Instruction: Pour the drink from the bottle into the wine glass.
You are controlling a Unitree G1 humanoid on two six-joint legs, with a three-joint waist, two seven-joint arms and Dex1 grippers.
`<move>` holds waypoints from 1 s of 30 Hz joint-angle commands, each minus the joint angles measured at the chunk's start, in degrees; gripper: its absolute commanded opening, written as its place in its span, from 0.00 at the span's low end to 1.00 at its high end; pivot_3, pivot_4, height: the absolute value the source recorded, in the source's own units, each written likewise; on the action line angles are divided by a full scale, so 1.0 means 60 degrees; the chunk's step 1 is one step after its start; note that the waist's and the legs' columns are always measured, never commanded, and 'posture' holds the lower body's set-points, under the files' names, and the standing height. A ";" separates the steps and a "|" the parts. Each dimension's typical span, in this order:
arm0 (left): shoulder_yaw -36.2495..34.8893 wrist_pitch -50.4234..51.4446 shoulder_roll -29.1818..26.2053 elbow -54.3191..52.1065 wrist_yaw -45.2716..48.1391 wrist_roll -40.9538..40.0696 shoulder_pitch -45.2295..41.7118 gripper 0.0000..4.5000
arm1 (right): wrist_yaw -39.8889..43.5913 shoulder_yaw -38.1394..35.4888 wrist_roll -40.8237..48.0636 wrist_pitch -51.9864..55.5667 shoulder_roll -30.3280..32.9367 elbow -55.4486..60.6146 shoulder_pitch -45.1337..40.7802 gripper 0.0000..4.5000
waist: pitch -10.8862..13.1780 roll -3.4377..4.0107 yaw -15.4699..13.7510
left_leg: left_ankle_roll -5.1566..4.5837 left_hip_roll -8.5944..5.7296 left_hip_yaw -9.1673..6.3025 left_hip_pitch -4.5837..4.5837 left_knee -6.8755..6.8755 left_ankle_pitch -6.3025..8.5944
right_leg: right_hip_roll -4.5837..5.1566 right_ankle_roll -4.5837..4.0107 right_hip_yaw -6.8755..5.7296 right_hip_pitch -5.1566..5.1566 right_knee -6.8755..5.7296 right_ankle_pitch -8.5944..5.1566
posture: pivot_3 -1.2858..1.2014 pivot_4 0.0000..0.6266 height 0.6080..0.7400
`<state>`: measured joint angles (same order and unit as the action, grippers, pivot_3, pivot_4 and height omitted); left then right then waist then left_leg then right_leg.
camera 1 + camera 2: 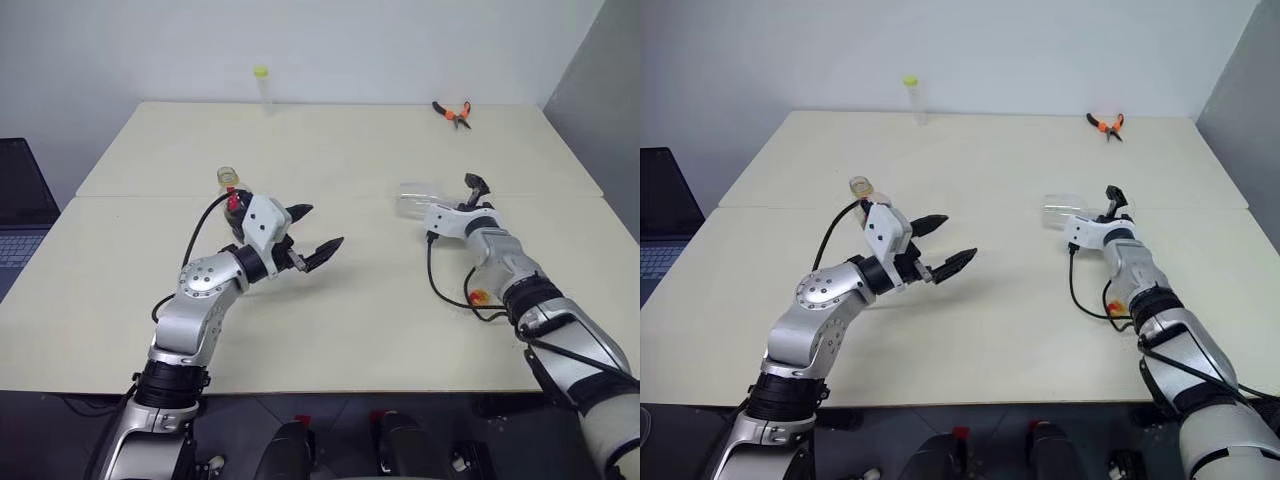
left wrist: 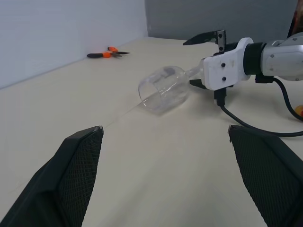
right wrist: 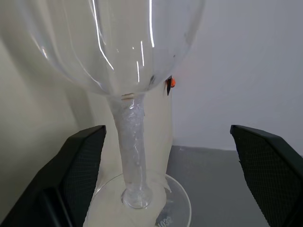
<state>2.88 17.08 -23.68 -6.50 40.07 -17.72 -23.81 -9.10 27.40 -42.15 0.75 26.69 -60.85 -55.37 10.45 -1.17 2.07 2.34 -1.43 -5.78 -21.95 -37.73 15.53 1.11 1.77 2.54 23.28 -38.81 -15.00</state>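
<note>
Clear glass, the wine glass (image 2: 163,90) is seen lying on its side on the table (image 1: 350,330), bowl pointing away from the right gripper (image 2: 205,60), whose spread fingers straddle its stem. The left gripper (image 1: 315,232), spread and empty, is farther off, the bottle (image 1: 230,185) just behind it.

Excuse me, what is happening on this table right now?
A two-armed robot is preparing to pour a drink. The wine glass lies on its side on the table, and the right gripper, open, has its fingers either side of the stem. The left gripper hangs open just past the bottle, which stands upright, uncapped and not held.
</note>
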 commanded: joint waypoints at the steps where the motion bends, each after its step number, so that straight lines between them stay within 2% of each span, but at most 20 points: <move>1: -0.0069 -0.0066 0.0039 -0.0347 -0.0058 -0.0020 -0.0121 1.00 | -0.0340 0.0118 -0.0140 -0.0169 -0.0054 -0.0195 -0.0348 0.80 | 0.0000 0.0000 0.0010 | -0.0002 0.0000 -0.0001 0.0001 -0.0001 0.0001 | 0.0000 0.0000 0.0000 0.0000 -0.0003 0.0000 | 0.52 0.24 1.00; 11: -0.0270 0.0012 0.0111 -0.0152 -0.0280 -0.0110 -0.0274 1.00 | -0.0694 -0.0171 0.0160 -0.0035 -0.0147 0.0137 -0.0226 0.03 | 0.0001 0.0003 0.0089 | -0.0006 0.0002 -0.0012 0.0002 -0.0003 0.0003 | -0.0005 0.0000 -0.0004 0.0000 -0.0013 0.0000 | 0.52 0.24 1.00; 15: -0.0323 0.0029 0.0128 -0.0282 -0.0414 -0.0055 -0.0126 1.00 | -0.0580 -0.0713 0.0473 0.0123 0.0275 0.1457 0.0135 0.02 | 0.0004 0.0007 0.0112 | -0.0005 0.0000 -0.0012 0.0000 -0.0003 0.0003 | -0.0004 0.0000 -0.0003 0.0001 -0.0013 0.0000 | 0.52 0.24 1.00; 18: -0.0444 -0.0030 0.0108 -0.0405 -0.0644 0.0037 0.0039 1.00 | 0.0073 -0.1661 0.1202 0.0337 0.0629 0.3902 0.1095 0.02 | 0.0005 0.0008 0.0095 | -0.0005 -0.0003 -0.0018 -0.0012 -0.0003 0.0003 | -0.0003 0.0001 -0.0006 0.0005 -0.0008 0.0000 | 0.52 0.24 1.00; 20: -0.0630 -0.0323 0.0089 -0.0386 -0.0830 0.0135 0.0229 1.00 | 0.0721 -0.2588 0.2261 0.0425 0.0544 0.5884 0.2114 0.02 | 0.0005 0.0008 0.0082 | -0.0004 0.0000 -0.0039 -0.0013 -0.0002 0.0005 | 0.0001 0.0002 -0.0002 0.0006 -0.0005 -0.0001 | 0.52 0.24 1.00; 22: -0.0773 -0.0607 -0.0121 -0.0397 -0.0503 0.0024 0.0520 1.00 | 0.1589 -0.3460 0.3918 0.0073 0.0187 0.7860 0.3290 0.02 | 0.0004 0.0009 0.0066 | -0.0008 0.0010 -0.0053 -0.0014 -0.0001 0.0013 | 0.0007 0.0002 -0.0004 0.0006 -0.0001 -0.0001 | 0.52 0.24 1.00; 25: -0.1064 -0.0537 -0.0564 -0.0583 0.0341 -0.0613 0.0927 1.00 | 0.3041 -0.4192 0.6382 0.0844 -0.0725 1.0500 0.4908 0.02 | 0.0009 0.0016 0.0107 | -0.0003 0.0032 -0.0060 -0.0005 0.0007 0.0023 | 0.0003 0.0001 -0.0002 0.0006 -0.0005 -0.0002 | 0.52 0.24 1.00; 27: -0.1348 -0.0371 -0.0905 -0.0693 0.0728 -0.0969 0.1129 1.00 | 0.3714 -0.4279 0.7601 0.1200 -0.1328 1.1543 0.5783 0.02 | 0.0011 0.0019 0.0125 | -0.0005 0.0036 -0.0067 0.0002 0.0006 0.0024 | 0.0001 0.0000 -0.0005 0.0003 -0.0012 -0.0003 | 0.52 0.24 1.00; 30: -0.1586 -0.0066 -0.1385 -0.0851 0.1219 -0.1409 0.1282 1.00 | 0.4193 -0.4190 0.8293 0.1132 -0.1913 1.1926 0.6474 0.02 | 0.0017 0.0027 0.0122 | -0.0008 0.0032 -0.0074 0.0009 -0.0006 0.0023 | 0.0000 0.0000 -0.0009 -0.0003 -0.0019 -0.0003 | 0.52 0.24 1.00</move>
<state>-4.92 16.27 -30.95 -8.84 45.69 -24.04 -15.99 14.74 3.60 4.74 8.38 15.40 6.93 -16.03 10.55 -1.01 2.80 2.28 -1.27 -6.23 -21.89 -37.81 15.66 1.11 1.78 2.49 23.25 -38.92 -15.02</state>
